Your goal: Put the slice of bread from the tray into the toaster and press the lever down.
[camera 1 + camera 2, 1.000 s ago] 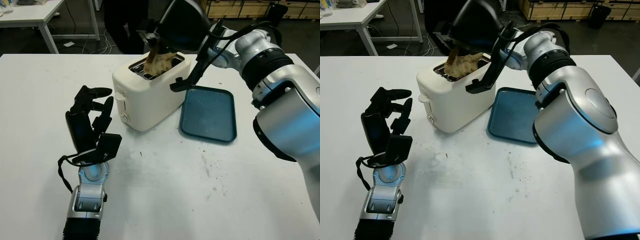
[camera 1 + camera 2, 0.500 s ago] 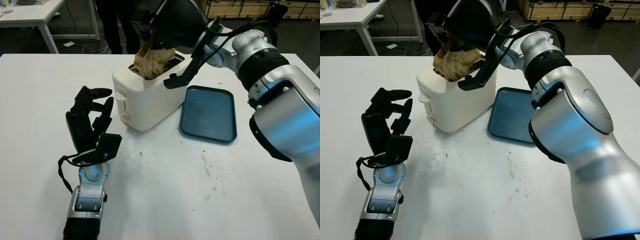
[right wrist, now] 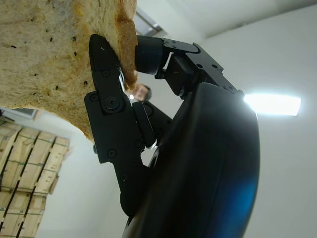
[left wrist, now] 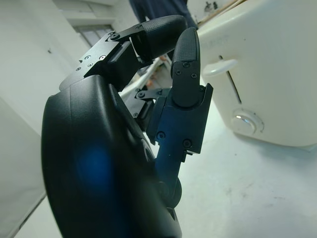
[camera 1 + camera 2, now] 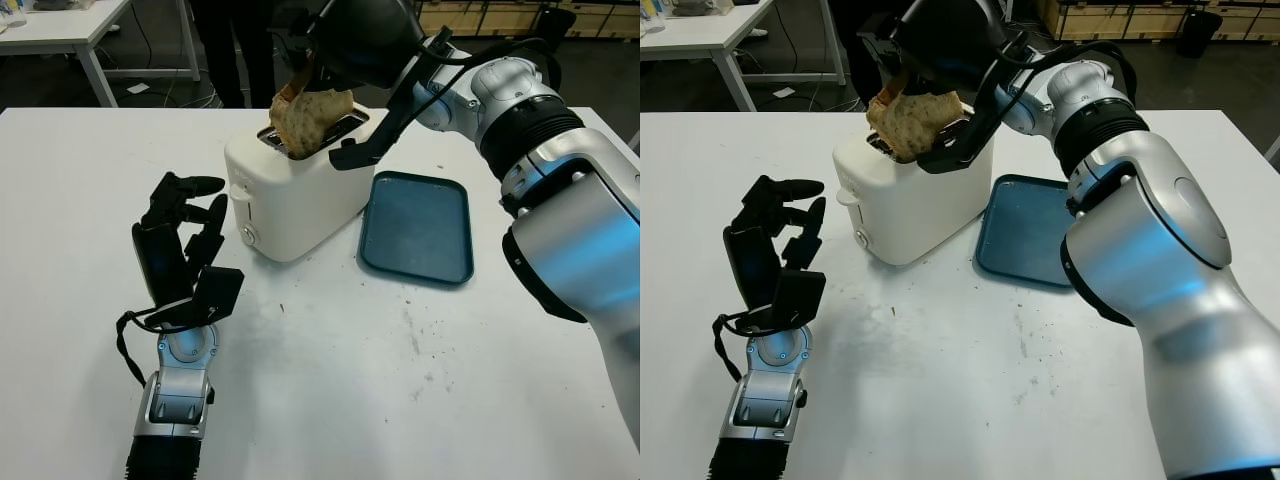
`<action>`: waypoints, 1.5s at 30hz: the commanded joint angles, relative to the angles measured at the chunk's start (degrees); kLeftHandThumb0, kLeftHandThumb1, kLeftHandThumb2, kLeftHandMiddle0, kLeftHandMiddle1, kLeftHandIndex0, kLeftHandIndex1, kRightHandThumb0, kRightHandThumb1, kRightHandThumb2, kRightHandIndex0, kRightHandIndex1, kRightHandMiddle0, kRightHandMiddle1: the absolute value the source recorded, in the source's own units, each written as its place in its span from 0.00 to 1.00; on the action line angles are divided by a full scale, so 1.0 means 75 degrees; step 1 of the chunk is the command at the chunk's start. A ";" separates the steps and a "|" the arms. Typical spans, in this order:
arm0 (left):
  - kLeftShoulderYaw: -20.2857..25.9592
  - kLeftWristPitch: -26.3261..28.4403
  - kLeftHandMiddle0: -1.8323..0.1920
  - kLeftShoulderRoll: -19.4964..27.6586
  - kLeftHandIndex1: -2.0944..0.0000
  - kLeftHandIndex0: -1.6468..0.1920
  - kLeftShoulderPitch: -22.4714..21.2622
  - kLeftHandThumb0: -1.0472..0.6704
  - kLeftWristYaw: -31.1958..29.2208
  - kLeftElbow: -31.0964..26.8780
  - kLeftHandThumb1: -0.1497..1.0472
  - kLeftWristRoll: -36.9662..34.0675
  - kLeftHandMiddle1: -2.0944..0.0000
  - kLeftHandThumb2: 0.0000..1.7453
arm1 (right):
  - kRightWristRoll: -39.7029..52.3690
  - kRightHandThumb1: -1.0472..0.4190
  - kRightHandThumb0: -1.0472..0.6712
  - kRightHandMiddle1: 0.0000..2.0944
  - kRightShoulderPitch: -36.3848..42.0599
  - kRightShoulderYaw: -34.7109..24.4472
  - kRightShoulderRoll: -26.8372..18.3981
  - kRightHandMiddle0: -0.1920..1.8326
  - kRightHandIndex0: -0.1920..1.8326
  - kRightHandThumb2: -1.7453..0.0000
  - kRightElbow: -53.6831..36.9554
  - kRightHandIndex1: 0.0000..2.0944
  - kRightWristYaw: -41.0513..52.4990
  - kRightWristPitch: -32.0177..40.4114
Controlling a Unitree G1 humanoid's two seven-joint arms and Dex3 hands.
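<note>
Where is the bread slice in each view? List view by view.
Left eye view: bread slice, upper centre, at the toaster slot, held by the right hand.
Right eye view: upper left of centre.
Right wrist view: against the fingers.
Shared landmark: the toaster, in the left wrist view.

light: bright, even, overhead | glare: ceiling lamp [image 3: 271, 104] blown out | shadows: soft on white table [image 5: 330, 370] | blur: background in wrist views

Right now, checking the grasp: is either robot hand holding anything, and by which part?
The right robot hand pinches the bread by its top edge above the toaster; the left robot hand holds nothing.
</note>
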 commanded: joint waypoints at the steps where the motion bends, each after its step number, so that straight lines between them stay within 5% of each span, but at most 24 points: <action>1: -0.0018 -0.0087 0.56 0.0017 0.51 0.54 0.0082 0.31 0.0004 -0.0033 0.89 0.0031 0.32 0.12 | -0.0097 0.09 0.31 0.83 0.0169 0.0117 -0.0090 0.53 0.67 0.86 0.0018 0.83 0.0014 0.0137; 15: -0.0025 -0.0029 0.56 0.0011 0.51 0.54 0.0058 0.31 -0.0021 -0.0045 0.89 0.0030 0.32 0.12 | 0.0179 0.09 0.30 0.83 0.0531 0.0039 -0.0289 0.50 0.65 0.87 0.0073 0.83 0.0911 -0.0122; 18: -0.0027 -0.0054 0.55 0.0009 0.51 0.54 0.0059 0.31 -0.0029 -0.0031 0.89 0.0009 0.32 0.12 | 0.0192 0.09 0.25 0.59 0.0447 0.0044 -0.0302 0.47 0.51 0.85 0.0097 0.65 0.1685 0.0068; 22: -0.0028 -0.0077 0.55 0.0011 0.51 0.54 0.0064 0.31 -0.0024 -0.0009 0.89 0.0006 0.32 0.12 | 0.0057 0.09 0.22 0.12 0.0273 0.0183 -0.0279 0.43 0.28 0.88 0.0064 0.37 0.2579 0.0548; 24: -0.0027 -0.0064 0.55 0.0002 0.51 0.53 0.0060 0.31 -0.0015 -0.0007 0.89 0.0010 0.31 0.11 | -0.0126 0.09 0.22 0.06 0.0201 0.0367 -0.0275 0.40 0.23 0.88 0.0026 0.33 0.2609 0.0888; 35: -0.0011 -0.0137 0.54 0.0017 0.51 0.53 0.0056 0.31 -0.0004 0.0059 0.89 -0.0024 0.31 0.11 | -0.0378 0.09 0.27 0.00 0.0119 0.0623 -0.0400 0.33 0.13 0.95 -0.0036 0.29 0.2277 0.1742; 45: 0.0003 -0.0239 0.54 0.0085 0.50 0.53 0.0055 0.32 -0.0041 0.0131 0.89 -0.0037 0.32 0.12 | 0.0958 0.09 0.30 0.00 0.0904 -0.0964 -0.0729 0.22 0.09 0.92 -0.0295 0.15 0.1382 0.1992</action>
